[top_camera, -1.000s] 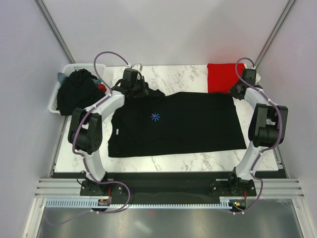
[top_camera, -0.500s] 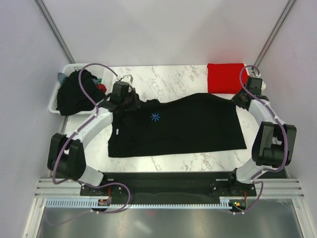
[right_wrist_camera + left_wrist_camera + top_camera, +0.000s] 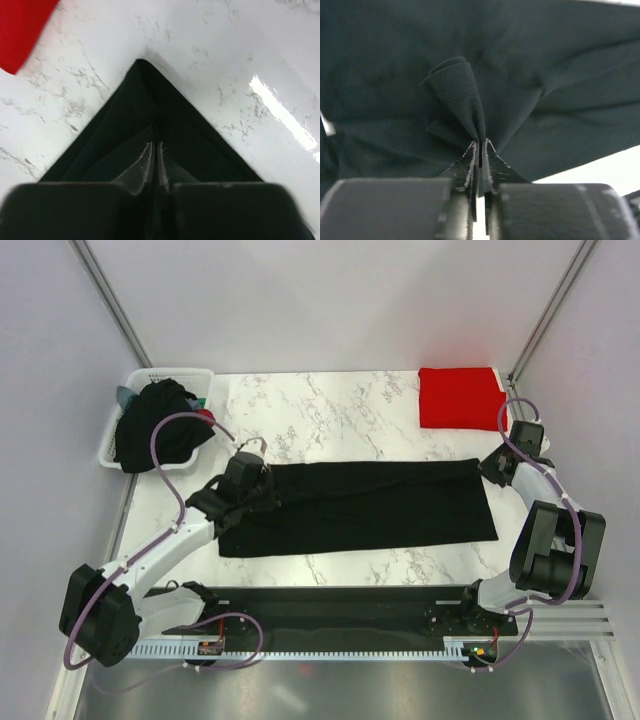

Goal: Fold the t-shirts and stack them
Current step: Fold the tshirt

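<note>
A black t-shirt [image 3: 370,505] lies across the middle of the marble table [image 3: 340,410], folded over lengthwise into a long band; its chest mark is hidden. My left gripper [image 3: 262,492] is shut on the shirt's left end, cloth [image 3: 465,100] bunched between its jaws. My right gripper [image 3: 488,468] is shut on the shirt's far right corner [image 3: 145,95], low over the table. A folded bright red t-shirt [image 3: 458,397] lies at the far right corner; it also shows in the right wrist view [image 3: 20,30]. Other dark shirts [image 3: 155,425] are heaped in the basket.
A white slotted basket [image 3: 110,445] stands at the far left edge of the table. Metal frame posts rise at both back corners. The arm bases sit on a black rail at the near edge.
Both grippers have pulled the shirt's far edge toward the near side. The shirt went from spread flat with the starburst showing to folded in half lengthwise.
</note>
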You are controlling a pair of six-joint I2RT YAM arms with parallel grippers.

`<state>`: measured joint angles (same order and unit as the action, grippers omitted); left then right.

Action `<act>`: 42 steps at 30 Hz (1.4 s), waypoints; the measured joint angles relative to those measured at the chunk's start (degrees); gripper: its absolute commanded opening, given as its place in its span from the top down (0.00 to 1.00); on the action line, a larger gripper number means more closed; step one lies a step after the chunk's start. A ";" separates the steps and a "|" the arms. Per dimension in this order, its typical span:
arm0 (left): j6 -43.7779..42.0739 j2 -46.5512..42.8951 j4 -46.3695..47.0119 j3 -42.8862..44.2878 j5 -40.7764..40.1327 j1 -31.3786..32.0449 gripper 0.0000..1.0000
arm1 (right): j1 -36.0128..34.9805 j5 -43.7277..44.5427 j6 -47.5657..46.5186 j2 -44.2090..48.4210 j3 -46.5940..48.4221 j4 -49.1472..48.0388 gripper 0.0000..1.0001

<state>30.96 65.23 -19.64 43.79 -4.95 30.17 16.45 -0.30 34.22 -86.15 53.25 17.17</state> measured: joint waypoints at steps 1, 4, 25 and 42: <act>1.16 -1.20 -0.83 -1.70 -0.31 0.61 0.76 | 0.31 -0.22 0.02 0.00 -0.72 0.11 0.69; 4.76 -4.70 -3.15 -5.88 -0.85 1.64 0.46 | 0.85 -1.01 0.15 0.15 -2.38 0.42 0.17; 14.45 12.11 -2.60 -6.36 -7.32 2.40 0.29 | -15.93 -8.76 -2.03 -12.74 4.15 -3.43 0.15; 7.85 64.04 -12.28 59.43 -0.26 -8.28 0.29 | -48.06 -17.31 14.21 0.68 -13.42 -10.45 0.06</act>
<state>38.81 129.27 -31.92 103.22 -5.21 21.89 -31.62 -17.61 48.42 -85.47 39.83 6.72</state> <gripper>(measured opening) 0.708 0.930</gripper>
